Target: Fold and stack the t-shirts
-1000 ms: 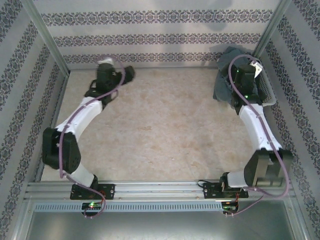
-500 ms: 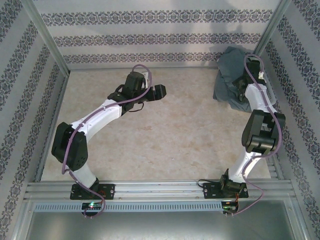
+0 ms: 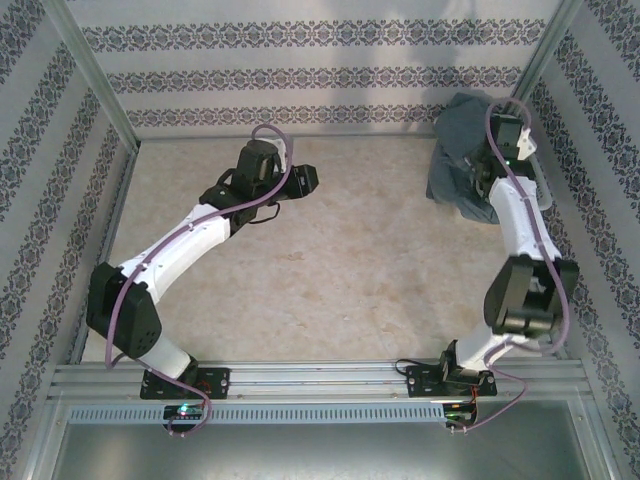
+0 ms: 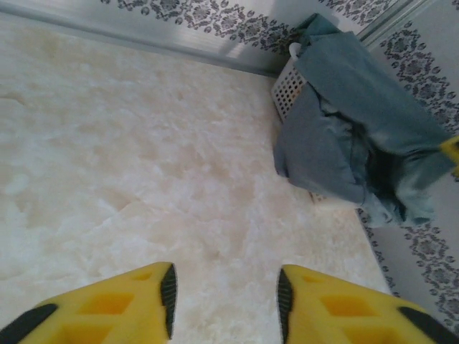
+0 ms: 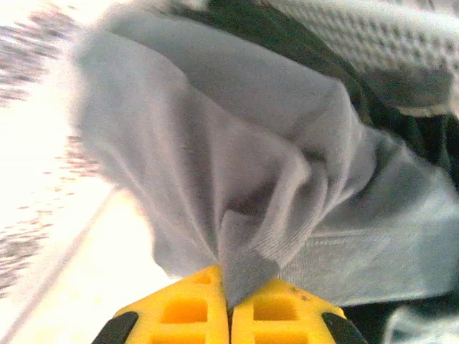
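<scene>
My right hand (image 5: 229, 307) is pinched tight on the t-shirts (image 5: 237, 165) at one o'clock. My left hand (image 4: 224, 297) hovers half-open, empty, over the surface (image 4: 129, 143).

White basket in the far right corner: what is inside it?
Black clothing lies in the basket; crumpled blue-grey t-shirts lie over it and spill over its side. The right gripper is shut on a fold of them. The cloth hides the basket's floor and the shirt count.

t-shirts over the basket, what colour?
The t-shirts are plain slate blue-grey, no print; left wrist view shows it best.
</scene>
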`<state>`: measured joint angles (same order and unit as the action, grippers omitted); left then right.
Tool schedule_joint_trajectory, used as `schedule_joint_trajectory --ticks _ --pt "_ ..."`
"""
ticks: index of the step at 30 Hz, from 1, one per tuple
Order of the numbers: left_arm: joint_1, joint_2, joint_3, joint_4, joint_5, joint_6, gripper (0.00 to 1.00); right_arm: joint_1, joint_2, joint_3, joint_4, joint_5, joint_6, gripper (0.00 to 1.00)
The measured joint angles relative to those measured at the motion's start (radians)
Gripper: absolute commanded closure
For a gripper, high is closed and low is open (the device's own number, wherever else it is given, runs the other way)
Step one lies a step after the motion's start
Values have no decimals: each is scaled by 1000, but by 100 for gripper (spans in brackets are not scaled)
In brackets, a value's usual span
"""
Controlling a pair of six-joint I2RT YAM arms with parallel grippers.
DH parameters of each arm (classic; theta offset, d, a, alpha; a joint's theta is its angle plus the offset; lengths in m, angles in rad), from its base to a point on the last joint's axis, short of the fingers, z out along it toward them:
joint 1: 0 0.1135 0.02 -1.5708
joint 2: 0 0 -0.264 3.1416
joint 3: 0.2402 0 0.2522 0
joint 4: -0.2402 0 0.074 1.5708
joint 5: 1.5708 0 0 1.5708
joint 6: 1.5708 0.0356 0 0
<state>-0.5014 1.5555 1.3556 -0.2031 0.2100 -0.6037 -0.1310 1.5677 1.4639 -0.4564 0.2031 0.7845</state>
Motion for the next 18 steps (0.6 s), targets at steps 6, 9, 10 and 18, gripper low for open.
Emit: schedule_joint_trajectory --ticks 6,9,10,18 --pt "51 -30 -5 -87 -86 -13 70 195 -143 172 38 80 -114 100" --pt "114 -50 -18 -144 -148 -29 70 397 -145 263 60 142 -208 100" --pt "134 -61 -23 -166 -168 -34 71 472 -137 284 66 158 -235 100" --pt "257 -200 -30 -298 -316 -41 64 906 190 463 85 118 -295 42"
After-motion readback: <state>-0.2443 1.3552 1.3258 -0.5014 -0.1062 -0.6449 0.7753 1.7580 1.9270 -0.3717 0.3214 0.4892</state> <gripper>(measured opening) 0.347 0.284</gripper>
